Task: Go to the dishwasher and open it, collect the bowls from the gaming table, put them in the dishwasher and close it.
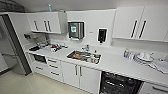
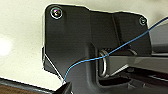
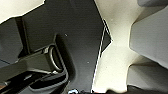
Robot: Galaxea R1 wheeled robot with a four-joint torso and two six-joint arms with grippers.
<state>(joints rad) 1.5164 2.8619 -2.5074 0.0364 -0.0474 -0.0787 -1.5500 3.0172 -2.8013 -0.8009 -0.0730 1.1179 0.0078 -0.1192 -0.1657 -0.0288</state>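
open dishwasher (image 1: 120, 85) under white counter (image 1: 117, 63)

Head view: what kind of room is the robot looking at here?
Most likely a small office kitchen: a white counter with a steel sink, white wall cupboards, and a dark dishwasher opening under the counter.

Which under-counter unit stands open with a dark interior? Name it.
The dishwasher, under the counter right of the sink. It shows a dark interior with racks; the white cabinet doors beside it are shut.
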